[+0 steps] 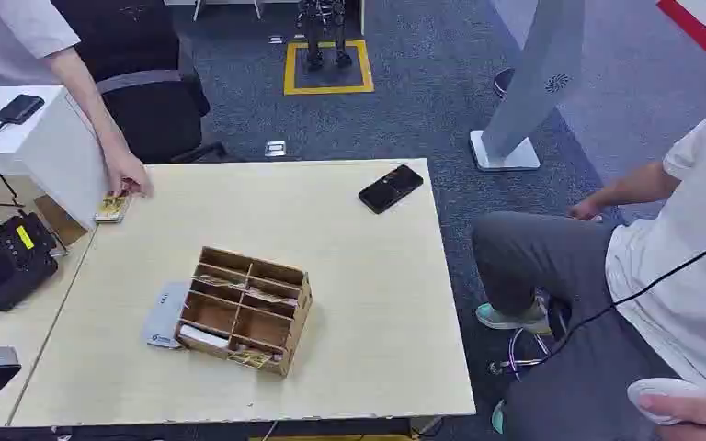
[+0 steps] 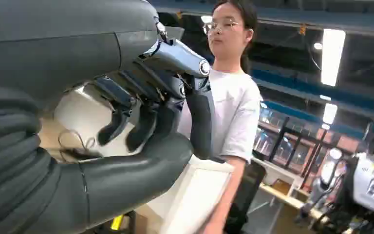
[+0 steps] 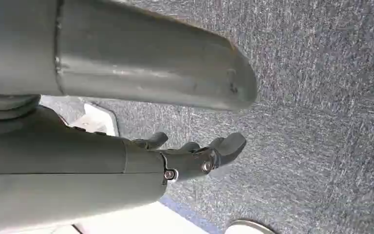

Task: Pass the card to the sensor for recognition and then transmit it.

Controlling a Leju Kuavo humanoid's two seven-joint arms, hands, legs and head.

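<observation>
One card (image 1: 111, 208) is seen flat on the far left corner of the table (image 1: 358, 367), under a person's hand (image 1: 129, 175); its long axis cannot be told. One grey sensor (image 1: 164, 315) lies just beside one wooden box (image 1: 244, 310), and one black phone (image 1: 391, 188) lies near the far edge. The left hand (image 2: 141, 117) is empty, fingers curled loosely. The right hand (image 3: 195, 151) hangs over carpet, relaxed and empty.

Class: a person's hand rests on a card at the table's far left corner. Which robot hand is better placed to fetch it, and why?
Probably the left robot hand: its arm shows at the table's left edge, on the card's side. The right robot hand hangs over carpet.
</observation>
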